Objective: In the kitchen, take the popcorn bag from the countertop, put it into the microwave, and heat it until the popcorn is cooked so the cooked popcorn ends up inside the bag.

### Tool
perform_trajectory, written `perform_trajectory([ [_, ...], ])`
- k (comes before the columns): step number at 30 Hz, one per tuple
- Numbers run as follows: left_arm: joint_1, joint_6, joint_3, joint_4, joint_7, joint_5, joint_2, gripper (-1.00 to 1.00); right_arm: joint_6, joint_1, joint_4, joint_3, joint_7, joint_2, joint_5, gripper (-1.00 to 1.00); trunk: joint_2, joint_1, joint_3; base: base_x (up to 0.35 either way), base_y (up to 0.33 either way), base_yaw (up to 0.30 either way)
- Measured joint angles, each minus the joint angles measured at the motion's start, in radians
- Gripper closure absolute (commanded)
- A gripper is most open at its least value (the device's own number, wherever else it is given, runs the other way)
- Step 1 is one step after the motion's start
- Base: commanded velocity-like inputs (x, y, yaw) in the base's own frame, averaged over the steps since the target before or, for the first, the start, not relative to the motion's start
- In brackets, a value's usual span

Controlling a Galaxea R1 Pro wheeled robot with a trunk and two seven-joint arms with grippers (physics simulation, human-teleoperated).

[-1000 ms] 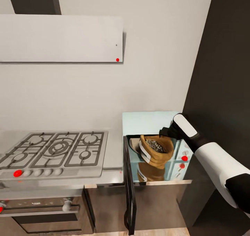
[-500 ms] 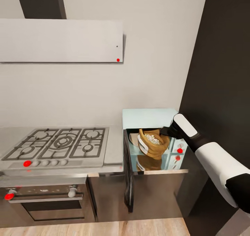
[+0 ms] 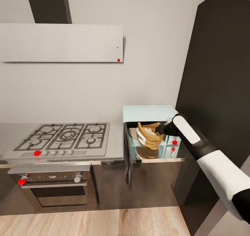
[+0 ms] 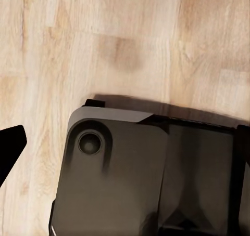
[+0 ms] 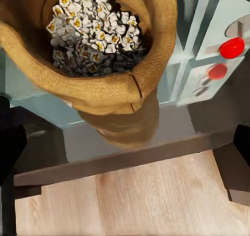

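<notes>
The mint-blue microwave [image 3: 149,112] stands on the countertop [image 3: 163,159] with its dark door [image 3: 127,153] swung open. The tan popcorn bag [image 3: 150,138] sits tilted in the opening, its reflection below it. In the right wrist view the popcorn bag [image 5: 112,93] holds popcorn [image 5: 88,25], white puffs over darker bits. My right gripper [image 3: 161,129] is at the bag's rim beside the control panel. In its own view the right gripper [image 5: 125,153] is open, its fingers wide apart on the near side of the bag. My left gripper [image 4: 125,147] hangs open over the wood floor.
A steel hob [image 3: 66,139] and an oven [image 3: 52,191] are left of the microwave, under a white hood [image 3: 62,42]. A tall dark cabinet [image 3: 218,90] rises at the right. A red button sits on the panel. My dark base [image 4: 120,179] is below the left arm.
The head view has pulled back and lowered, so more floor and oven show. The popcorn in the bag went from dark kernels to white puffs. My right gripper stays at the bag's rim.
</notes>
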Motion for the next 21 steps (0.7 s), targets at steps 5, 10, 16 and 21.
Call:
perform_trajectory([
  [5,0.000,0.000,0.000,0.000,0.000,0.000,0.000,-1.00,-0.002,0.017,0.004,-0.002,-0.039,0.000,0.001,-1.00,0.000,0.000,0.000,-0.001,0.000,0.000],
  [10,0.000,0.000,0.000,0.000,0.000,0.000,0.000,-1.00,-0.003,0.102,-0.019,0.011,-0.097,0.002,0.102,-1.00,0.000,0.000,0.000,0.000,0.000,0.000],
  [16,0.000,-0.001,0.000,0.000,0.000,0.000,0.000,-1.00,-0.005,0.226,-0.158,0.009,-0.095,-0.002,0.129,-1.00,0.000,0.000,0.000,0.000,0.000,0.000],
  [21,0.000,-0.001,0.000,0.000,0.000,0.000,0.000,-1.00,-0.038,0.339,-0.422,0.013,-0.031,-0.047,0.145,-1.00,0.000,0.000,0.000,0.000,0.000,0.000],
])
